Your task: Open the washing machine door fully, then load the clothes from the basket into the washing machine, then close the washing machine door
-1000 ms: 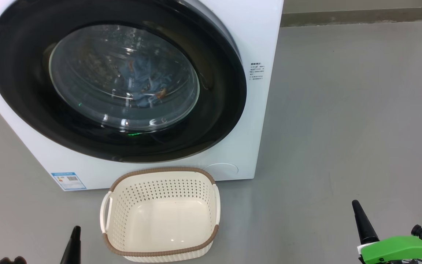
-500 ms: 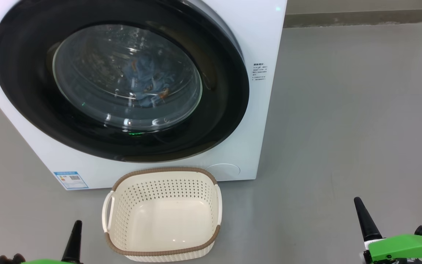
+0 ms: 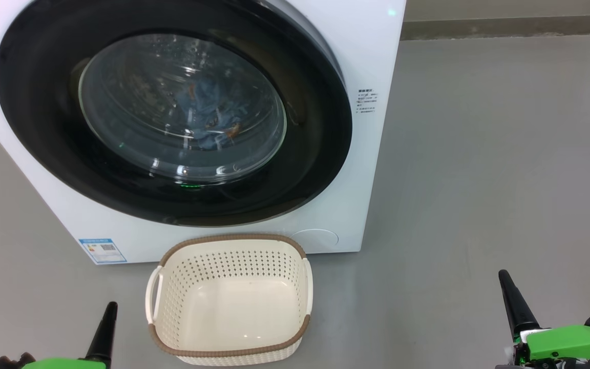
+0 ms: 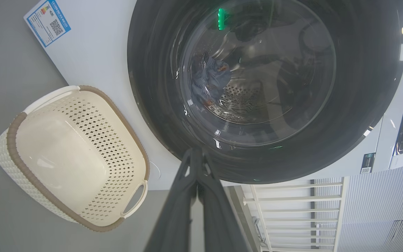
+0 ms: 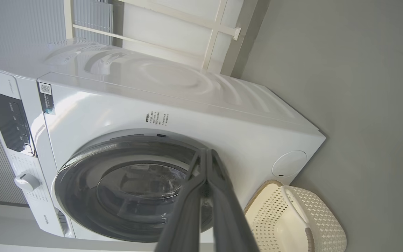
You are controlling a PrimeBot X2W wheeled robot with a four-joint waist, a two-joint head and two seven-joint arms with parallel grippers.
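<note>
Since a second ago the head camera has swung a little, so the machine and basket now sit slightly further right in its view, and both grippers show a bit more at the lower corners; nothing on the floor itself appears to have shifted.

At 7 o'clock in the head view the left gripper (image 3: 110, 310) hangs over bare floor, its fingers pressed together and holding nothing. The washing machine (image 3: 372, 61) fills the upper left, with its blue label (image 3: 102, 250) low on the front panel. The washing machine door (image 3: 320, 169) lies against the front and looks closed, though whether it has latched cannot be told from here. Behind its glass, at about 12 o'clock from the basket, the clothes (image 3: 208, 115) lie bunched in the drum. The basket (image 3: 233, 239) stands on the floor just beside the machine's foot, at 6 o'clock from the door, and it is empty. At 4 o'clock the right gripper (image 3: 505, 279) is also shut on nothing, well apart from the basket.

By this layout all three steps appear done: door opened, clothes loaded, door closed. At most a check of the latch may remain.
</note>
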